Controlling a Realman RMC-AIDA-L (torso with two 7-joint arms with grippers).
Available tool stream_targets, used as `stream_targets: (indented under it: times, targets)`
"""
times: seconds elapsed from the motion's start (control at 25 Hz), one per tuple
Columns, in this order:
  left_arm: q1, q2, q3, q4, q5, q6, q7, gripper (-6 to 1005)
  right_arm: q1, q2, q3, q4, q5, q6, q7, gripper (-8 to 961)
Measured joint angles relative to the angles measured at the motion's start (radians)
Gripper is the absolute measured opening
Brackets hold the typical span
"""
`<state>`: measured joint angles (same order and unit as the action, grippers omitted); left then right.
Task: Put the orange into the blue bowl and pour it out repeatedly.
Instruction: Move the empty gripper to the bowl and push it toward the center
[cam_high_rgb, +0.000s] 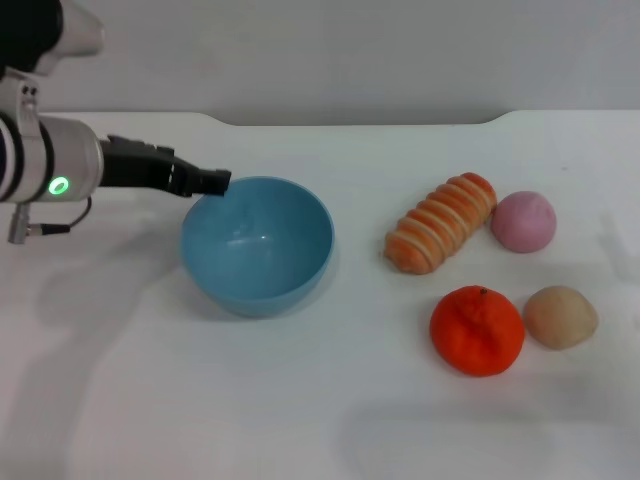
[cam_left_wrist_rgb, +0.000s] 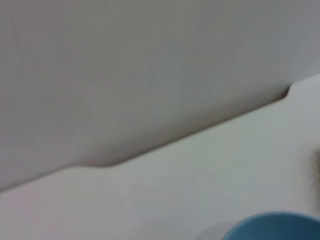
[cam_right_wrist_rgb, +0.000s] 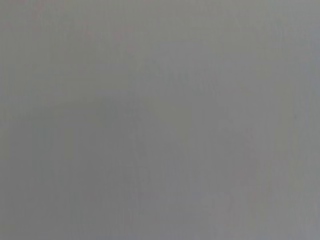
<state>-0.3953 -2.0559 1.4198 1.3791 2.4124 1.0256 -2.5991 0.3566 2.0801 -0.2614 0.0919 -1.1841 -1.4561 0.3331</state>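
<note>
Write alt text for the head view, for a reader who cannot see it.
The left gripper reaches in from the left to the rim of an empty, smooth light-blue bowl on a white table. To the right lie a bright red-orange orange, a striped bread loaf, a pink ball and a tan ball.

Bowl (cam_high_rgb: 257, 246) on the worktop (cam_high_rgb: 150, 400), left of centre, upright, nothing in it. Left gripper (cam_high_rgb: 205, 183) reaches in from the left at the bowl's far-left rim; contact cannot be told. In the left wrist view only a piece of the bowl's rim (cam_left_wrist_rgb: 272, 227) shows, with the worktop's far edge behind it. Four things lie well right of the bowl. Far pair: loaf (cam_high_rgb: 442, 223) lying aslant, with a ball (cam_high_rgb: 524, 221) just beside its right end. Near pair: orange (cam_high_rgb: 477, 330) in front of the loaf, with a second ball (cam_high_rgb: 561, 317) close on its right.
</note>
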Motion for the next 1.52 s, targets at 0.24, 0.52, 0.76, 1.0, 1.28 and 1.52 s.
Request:
stream_targets:
  times: [0.24, 0.52, 0.76, 1.0, 1.28, 1.52]
  targets:
    - [-0.057, 0.000, 0.008, -0.136, 0.002, -0.007, 0.003, 799, 0.001, 0.000, 0.001, 0.000, 0.000, 0.000, 0.000, 759]
    - [-0.075, 0.000, 0.015, -0.231, 0.006, -0.050, 0.034, 782, 0.001, 0.001, 0.001, 0.002, 0.000, 0.000, 0.002, 758]
    - [-0.078, -0.001, 0.021, -0.264, 0.007, -0.098, 0.044, 768, 0.005, 0.002, 0.001, 0.002, 0.000, 0.001, 0.004, 758]
    - [-0.096, -0.001, 0.034, -0.318, 0.007, -0.113, 0.054, 754, 0.005, 0.002, 0.001, 0.003, 0.000, 0.000, 0.004, 758]
    - [-0.097, -0.001, 0.040, -0.330, 0.000, -0.117, 0.056, 738, 0.006, 0.001, 0.001, 0.006, 0.000, 0.001, 0.004, 758]
    - [-0.102, -0.001, 0.045, -0.331, -0.001, -0.117, 0.056, 684, 0.003, 0.002, 0.001, 0.008, 0.000, 0.002, 0.000, 757]
